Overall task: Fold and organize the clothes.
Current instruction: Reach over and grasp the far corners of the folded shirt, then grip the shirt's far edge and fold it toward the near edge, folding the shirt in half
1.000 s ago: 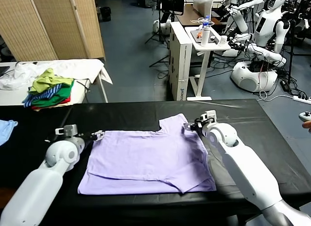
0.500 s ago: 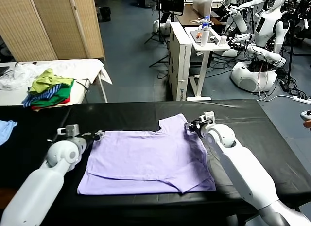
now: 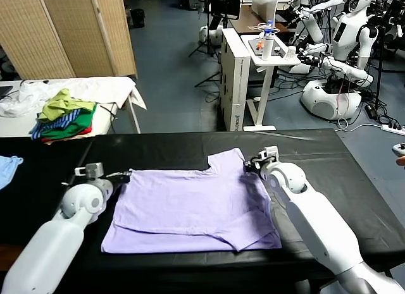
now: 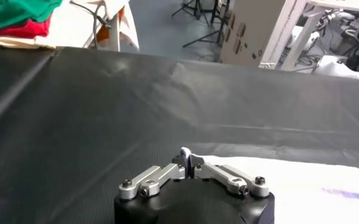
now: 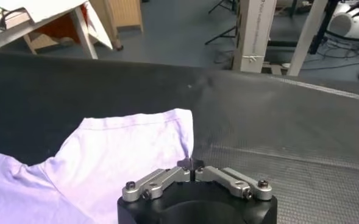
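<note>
On my left gripper (image 4: 188,159) the fingers are pressed together on the edge of the pale lavender T-shirt (image 3: 193,208); in the left wrist view the white cloth border sits just at the fingertips. In the head view this gripper (image 3: 124,176) is at the left middle of the frame, at the far left corner of the shirt.

On my right gripper (image 5: 191,164) the fingers are also pinched shut, with the thin edge of the T-shirt (image 5: 106,164) between the tips. In the head view it (image 3: 250,162) is a little right of the centre, at the far right corner of the shirt, beside the sleeve.

The T-shirt lies flat on the black bench (image 3: 354,174), in the lower centre of the frame, between my two arms. Its near edge has a fold at the lower right.

In the upper left of the head view a pile of green, striped and red clothes (image 3: 63,120) sits on a white table (image 3: 107,91). At the left edge of the frame a light blue garment (image 3: 7,167) lies on the bench.
</note>
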Robot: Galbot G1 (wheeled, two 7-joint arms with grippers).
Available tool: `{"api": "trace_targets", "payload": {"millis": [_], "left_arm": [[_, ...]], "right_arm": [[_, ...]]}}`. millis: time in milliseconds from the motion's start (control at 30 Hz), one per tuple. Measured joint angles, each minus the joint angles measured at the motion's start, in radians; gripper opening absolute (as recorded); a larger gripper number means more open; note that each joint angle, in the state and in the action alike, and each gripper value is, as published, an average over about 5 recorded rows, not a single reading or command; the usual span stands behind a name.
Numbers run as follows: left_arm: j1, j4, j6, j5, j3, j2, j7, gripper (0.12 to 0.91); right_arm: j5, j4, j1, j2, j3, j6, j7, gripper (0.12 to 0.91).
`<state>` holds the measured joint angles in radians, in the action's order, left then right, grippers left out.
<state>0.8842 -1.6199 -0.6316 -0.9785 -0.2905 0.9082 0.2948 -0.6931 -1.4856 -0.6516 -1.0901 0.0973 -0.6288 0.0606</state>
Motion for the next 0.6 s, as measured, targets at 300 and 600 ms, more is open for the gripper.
{"api": "trace_targets", "payload": {"millis": [300, 600], "left_arm": [[0.078, -0.103, 0.002, -0.003, -0.060, -0.033, 0.000, 0.155], [0.237, -0.274, 0.016, 0.055, -0.143, -0.072, -0.022, 0.151]], "right_arm": [[-0.028, -0.145, -0.115, 0.050, 0.083, -0.016, 0.014, 0.139], [-0.057, -0.359, -0.276, 0.113, 0.180, -0.042, 0.029, 0.139]]}}
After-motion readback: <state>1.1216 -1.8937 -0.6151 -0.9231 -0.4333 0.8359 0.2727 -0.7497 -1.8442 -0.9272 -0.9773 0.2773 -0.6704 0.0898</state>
